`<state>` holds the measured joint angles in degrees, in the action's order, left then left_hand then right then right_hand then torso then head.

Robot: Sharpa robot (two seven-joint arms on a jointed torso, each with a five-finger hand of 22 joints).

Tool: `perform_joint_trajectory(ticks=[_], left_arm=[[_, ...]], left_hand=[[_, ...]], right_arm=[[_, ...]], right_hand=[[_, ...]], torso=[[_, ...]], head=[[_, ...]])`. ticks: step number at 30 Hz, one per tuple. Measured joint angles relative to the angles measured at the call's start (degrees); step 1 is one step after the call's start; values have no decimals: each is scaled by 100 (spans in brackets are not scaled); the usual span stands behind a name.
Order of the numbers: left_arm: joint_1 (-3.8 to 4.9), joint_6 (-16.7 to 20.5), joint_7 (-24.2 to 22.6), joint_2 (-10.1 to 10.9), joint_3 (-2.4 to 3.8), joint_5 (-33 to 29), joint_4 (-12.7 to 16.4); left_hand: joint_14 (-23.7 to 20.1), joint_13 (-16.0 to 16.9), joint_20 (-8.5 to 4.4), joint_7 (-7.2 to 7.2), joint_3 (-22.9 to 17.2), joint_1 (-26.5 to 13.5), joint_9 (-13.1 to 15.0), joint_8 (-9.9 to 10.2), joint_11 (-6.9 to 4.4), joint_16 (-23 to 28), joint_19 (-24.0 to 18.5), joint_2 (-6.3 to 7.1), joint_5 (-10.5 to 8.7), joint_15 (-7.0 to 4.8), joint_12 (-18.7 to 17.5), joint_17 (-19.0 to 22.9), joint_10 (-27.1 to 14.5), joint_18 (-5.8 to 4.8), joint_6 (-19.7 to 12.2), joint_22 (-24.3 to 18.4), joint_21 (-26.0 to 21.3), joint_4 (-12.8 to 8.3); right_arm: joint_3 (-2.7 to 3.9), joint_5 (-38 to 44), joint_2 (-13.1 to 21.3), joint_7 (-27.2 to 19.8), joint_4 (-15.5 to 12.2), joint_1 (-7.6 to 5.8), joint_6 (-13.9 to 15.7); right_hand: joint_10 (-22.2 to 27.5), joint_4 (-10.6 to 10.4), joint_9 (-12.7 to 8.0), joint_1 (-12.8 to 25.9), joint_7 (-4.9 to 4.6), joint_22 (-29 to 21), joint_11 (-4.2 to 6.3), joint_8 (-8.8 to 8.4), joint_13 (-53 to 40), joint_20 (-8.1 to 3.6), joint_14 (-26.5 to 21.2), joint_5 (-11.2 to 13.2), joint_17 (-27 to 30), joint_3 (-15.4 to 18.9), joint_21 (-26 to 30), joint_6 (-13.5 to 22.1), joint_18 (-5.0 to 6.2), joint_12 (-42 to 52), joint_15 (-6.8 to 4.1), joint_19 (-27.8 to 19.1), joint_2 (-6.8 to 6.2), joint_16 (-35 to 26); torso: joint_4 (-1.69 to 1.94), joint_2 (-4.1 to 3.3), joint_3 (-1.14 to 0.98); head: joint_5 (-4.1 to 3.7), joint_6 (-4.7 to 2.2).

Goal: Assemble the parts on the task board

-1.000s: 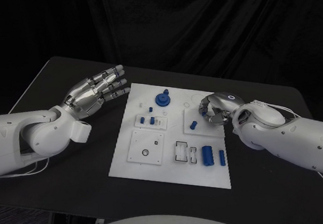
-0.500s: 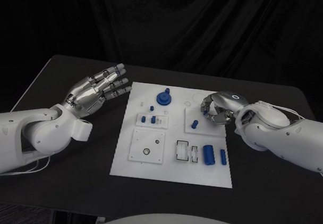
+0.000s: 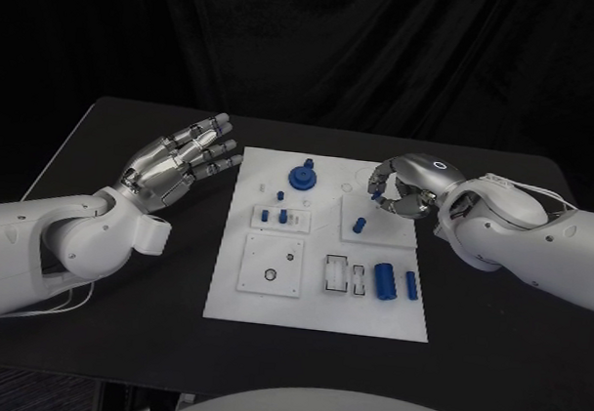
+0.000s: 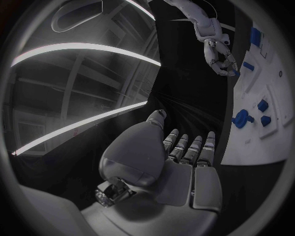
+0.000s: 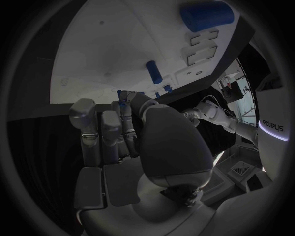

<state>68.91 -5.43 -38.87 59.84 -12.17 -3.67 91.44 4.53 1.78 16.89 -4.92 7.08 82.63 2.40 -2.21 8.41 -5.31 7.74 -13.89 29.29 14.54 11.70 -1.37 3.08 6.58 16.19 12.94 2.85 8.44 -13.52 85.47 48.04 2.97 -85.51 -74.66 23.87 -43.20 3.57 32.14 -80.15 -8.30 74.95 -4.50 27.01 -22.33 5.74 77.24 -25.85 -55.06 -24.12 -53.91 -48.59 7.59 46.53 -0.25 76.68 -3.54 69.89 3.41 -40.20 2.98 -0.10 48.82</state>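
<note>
Black cloth is hung behind a black table (image 3: 120,277), and the white task board (image 3: 318,311) is laid flat at the middle of it. With the board taken as a clock face in the head view, a round blue knob-shaped part (image 3: 302,178) is seen standing near 12 o'clock. Just below it, toward the centre, a few small blue pegs (image 3: 280,216) are set upright in a small raised white block. A short blue peg (image 3: 359,226) is seen at about 2 o'clock on a square white plate. Toward 4 o'clock a thick blue cylinder (image 3: 386,284) is laid on its side, with a thinner blue bar (image 3: 411,285) just beside it on the outer side. Empty rectangular slots are seen at about 5 o'clock, and a square plate with a small ring-shaped hole is placed at about 7 o'clock.

The left hand (image 3: 176,166) is held off the board's edge at about 10 o'clock, above the bare table, with its fingers straight and spread and nothing between them. In the left wrist view the same hand (image 4: 184,162) is seen flat and empty.

The right hand (image 3: 398,191) is held over the board at about 2 o'clock, its fingers curled downward and together. A small blue piece (image 5: 122,104) is seen at its fingertips in the right wrist view; it is pinched between the thumb and fingers.
</note>
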Motion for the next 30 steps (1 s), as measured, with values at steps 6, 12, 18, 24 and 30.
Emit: perform_joint_trajectory(ticks=[6, 12, 18, 24, 30], left_arm=[[0, 0, 0, -7, 0, -1, -4], [-2, 0, -1, -14, 0, -1, -11], [-2, -1, -1, -28, 0, -1, -6], [-5, -1, -2, -44, 0, -1, 3], [-8, -1, -2, -86, 0, -2, -5]], left_hand=[[0, 7, 0, 0, 0, 0, 0, 0, 0, 0, 0, 0, 0, 0, 22, -5, 0, 1, 0, 0, 0, 0], [0, 6, 21, 0, -16, 0, 0, 0, 0, 0, 21, 0, 0, 0, 22, -5, 0, 1, 0, -1, 0, -16], [31, 17, 3, -41, -42, 0, 12, 0, 44, -54, 84, 0, 0, 31, 88, -11, 45, -5, 41, 20, 23, -42], [31, 18, 1, -61, -55, 0, 15, 0, 44, -66, 102, 0, 0, 31, 115, -13, 45, -90, 61, 58, 36, -55], [31, 17, 0, -61, -71, 0, 15, -12, 44, -66, 102, 0, 28, 31, 114, -13, 44, -90, 61, 55, 36, -71]], right_arm=[[-7, -18, 78, 11, -445, -7, -20], [-27, -18, 41, 19, -881, -6, -91], [-41, 83, -160, 41, -1131, 32, -219], [-42, 223, -417, 53, -1138, 89, -339], [-45, 349, -734, 54, -987, 200, -431]], right_hand=[[-31, 0, 11, 0, 8, 0, 31, 0, 15, -21, 0, 1, -21, 0, 0, 8, 0, -12, 0, 21, -1, 0], [-51, 0, 11, 0, 4, -1, 10, 0, 18, -21, 37, 38, -47, 1, -24, 12, 0, -12, -4, 21, -1, 0], [-51, 0, 21, 0, 9, -1, 10, 0, 26, -19, 96, 40, -148, 1, -112, 49, 1, -43, -4, 65, -2, 50], [-50, 0, 21, 0, 9, -1, 10, -1, 34, -19, 97, 83, -190, 1, -142, 50, 0, -44, -4, 64, -2, 76], [-50, 0, 20, 0, 10, -2, 10, -1, 34, -20, 112, 88, -217, 1, -149, 50, 0, -45, 12, 64, -3, 80]], torso=[[0, -3, 1], [-3, -3, 1], [-2, -3, 1], [1, -1, 1], [8, 1, 1]], head=[[19, 27], [37, 47], [52, 76], [79, 96], [92, 116]])
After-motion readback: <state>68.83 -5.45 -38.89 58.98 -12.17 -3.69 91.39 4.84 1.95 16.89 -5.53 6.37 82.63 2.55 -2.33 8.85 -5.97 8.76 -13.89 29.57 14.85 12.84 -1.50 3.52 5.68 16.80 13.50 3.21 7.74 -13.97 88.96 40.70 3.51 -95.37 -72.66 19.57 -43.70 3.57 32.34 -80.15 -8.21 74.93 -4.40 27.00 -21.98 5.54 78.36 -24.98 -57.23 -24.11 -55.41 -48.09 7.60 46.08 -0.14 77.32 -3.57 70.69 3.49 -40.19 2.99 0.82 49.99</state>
